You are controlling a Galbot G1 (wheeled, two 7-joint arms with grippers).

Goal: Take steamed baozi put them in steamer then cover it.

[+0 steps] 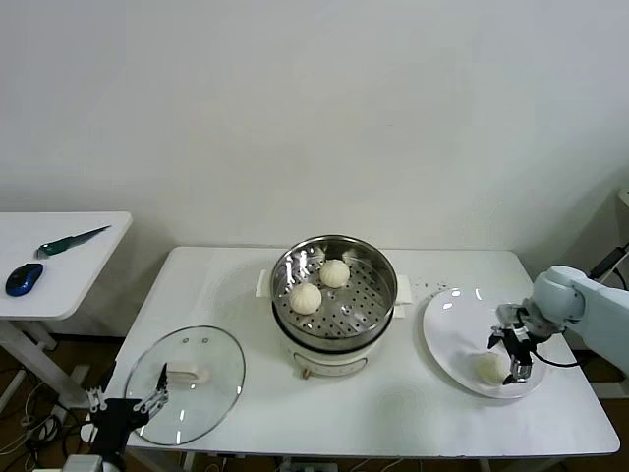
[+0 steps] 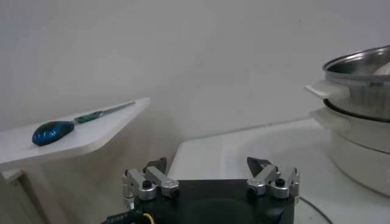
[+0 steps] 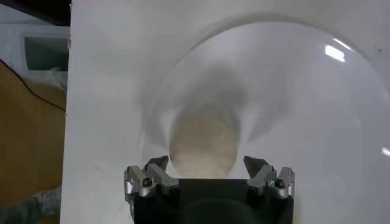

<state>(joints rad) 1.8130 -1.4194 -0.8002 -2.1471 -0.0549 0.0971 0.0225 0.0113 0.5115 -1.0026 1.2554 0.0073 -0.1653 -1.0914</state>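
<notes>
Cream-white baozi (image 1: 490,368) lying on plate (image 1: 444,334) at 3 o'clock of steamer (image 1: 334,291), framed by spread right end effector (image 1: 519,359) descending for grasp; spread left end effector (image 1: 157,398) idling beside cover (image 1: 197,379) at 8 o'clock.

Two baozi (image 1: 319,285) in open steamer (image 1: 334,295), two on plate, cover (image 1: 187,383) flat on table

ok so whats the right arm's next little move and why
Probably lower the right gripper and close its open fingers on a baozi on the plate: the bun sits just between them, and the steamer holds only two.
</notes>
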